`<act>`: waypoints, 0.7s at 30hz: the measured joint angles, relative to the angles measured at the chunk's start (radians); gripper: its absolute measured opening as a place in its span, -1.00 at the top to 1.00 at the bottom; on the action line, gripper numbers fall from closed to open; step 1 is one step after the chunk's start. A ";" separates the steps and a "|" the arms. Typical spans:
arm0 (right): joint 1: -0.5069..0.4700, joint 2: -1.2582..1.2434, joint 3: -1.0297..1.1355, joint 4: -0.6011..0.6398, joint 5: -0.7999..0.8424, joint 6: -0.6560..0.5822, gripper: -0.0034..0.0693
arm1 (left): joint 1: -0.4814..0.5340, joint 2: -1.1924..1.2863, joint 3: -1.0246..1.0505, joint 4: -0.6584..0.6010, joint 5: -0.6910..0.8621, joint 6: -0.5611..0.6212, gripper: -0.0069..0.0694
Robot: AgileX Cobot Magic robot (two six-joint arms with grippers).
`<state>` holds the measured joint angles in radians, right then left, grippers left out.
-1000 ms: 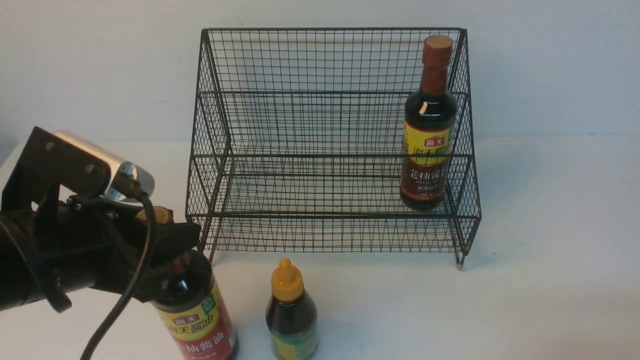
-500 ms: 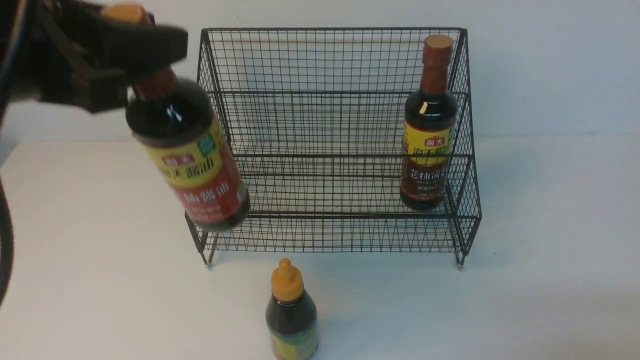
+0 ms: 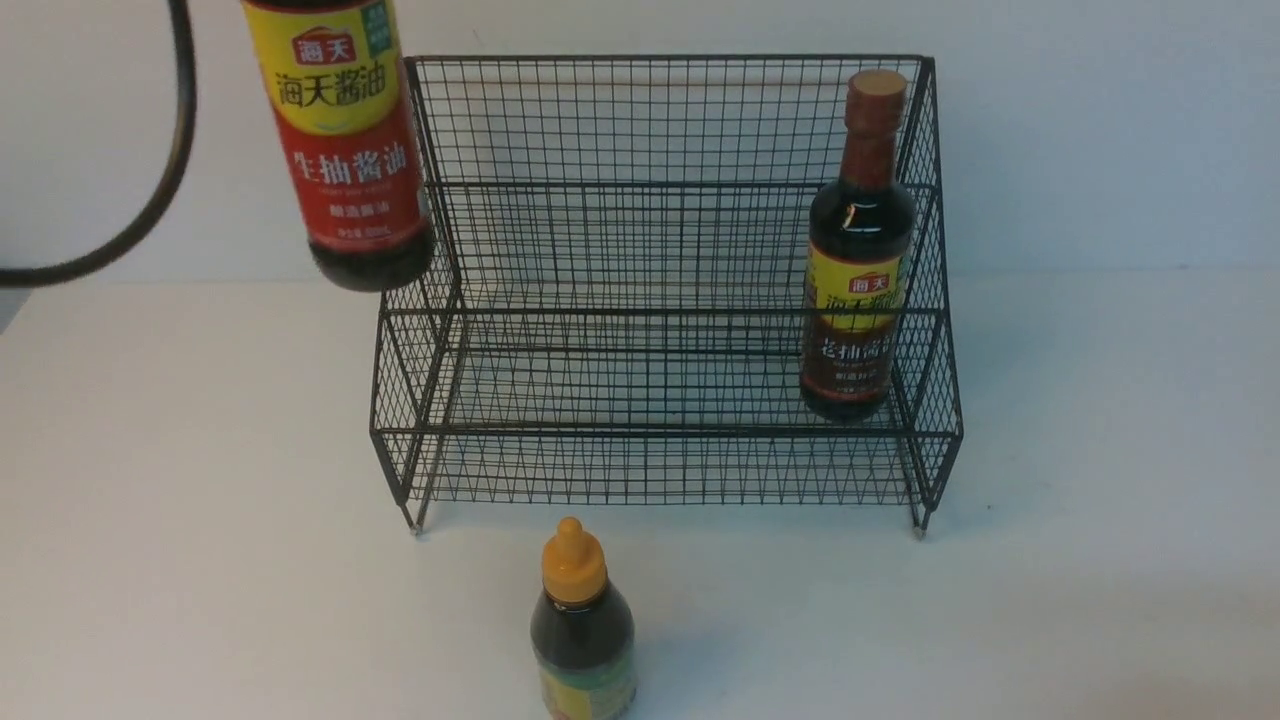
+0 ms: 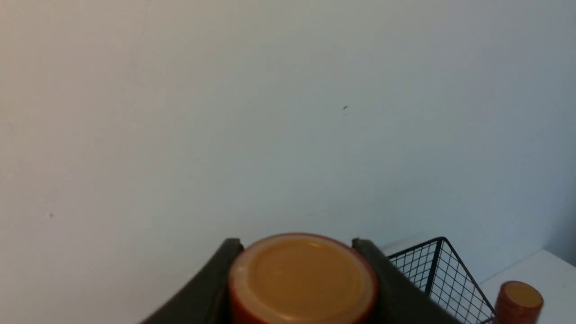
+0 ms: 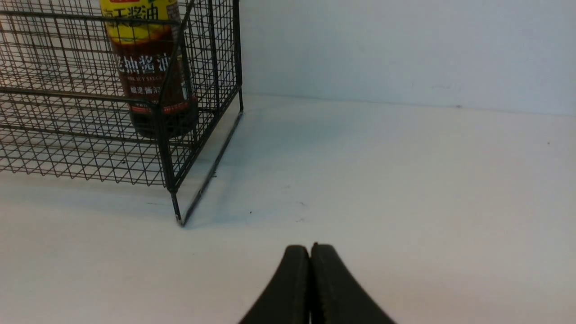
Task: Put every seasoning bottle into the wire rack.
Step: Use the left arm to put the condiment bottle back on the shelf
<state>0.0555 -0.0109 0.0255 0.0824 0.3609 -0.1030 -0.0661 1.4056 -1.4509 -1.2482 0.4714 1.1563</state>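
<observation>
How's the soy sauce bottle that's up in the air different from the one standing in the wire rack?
The lifted soy sauce bottle hangs in the air, with the left gripper shut around its top; the racked soy sauce bottle stands free on the lower tier of the wire rack, at the right end. The lifted bottle's lower label is bright red; the racked one's is dark brown. Both are tall, dark and tan-capped, with yellow label bands.

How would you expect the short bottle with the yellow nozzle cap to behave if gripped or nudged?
The short bottle looks full of dark liquid, so probably heavy for its size. Its squat body should slide rather than tip. The tapered yellow nozzle cap likely gives a poor grip.
</observation>
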 joint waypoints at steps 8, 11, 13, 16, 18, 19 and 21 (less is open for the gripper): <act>0.000 0.000 0.000 0.000 0.000 0.000 0.95 | 0.000 0.171 -0.017 -0.342 -0.075 0.318 0.12; 0.000 0.000 0.000 0.000 0.000 0.000 0.95 | 0.000 0.194 -0.017 -0.388 -0.085 0.407 0.12; 0.000 0.000 0.000 0.000 0.000 0.000 0.95 | 0.000 0.213 -0.017 -0.411 -0.075 0.440 0.12; 0.000 0.000 0.000 0.000 0.000 0.000 0.95 | 0.000 0.225 -0.017 -0.412 -0.054 0.457 0.12; 0.000 0.000 0.000 0.000 0.000 0.000 0.95 | 0.000 0.233 -0.017 -0.412 -0.040 0.461 0.12; 0.000 0.000 0.000 0.000 0.000 0.000 0.95 | 0.000 0.235 -0.016 -0.412 -0.033 0.462 0.12; 0.000 0.000 0.000 0.000 0.000 0.000 0.95 | 0.000 0.236 -0.012 -0.411 -0.020 0.469 0.12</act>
<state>0.0555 -0.0109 0.0255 0.0824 0.3612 -0.1030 -0.0661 1.6414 -1.4634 -1.6590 0.4517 1.6255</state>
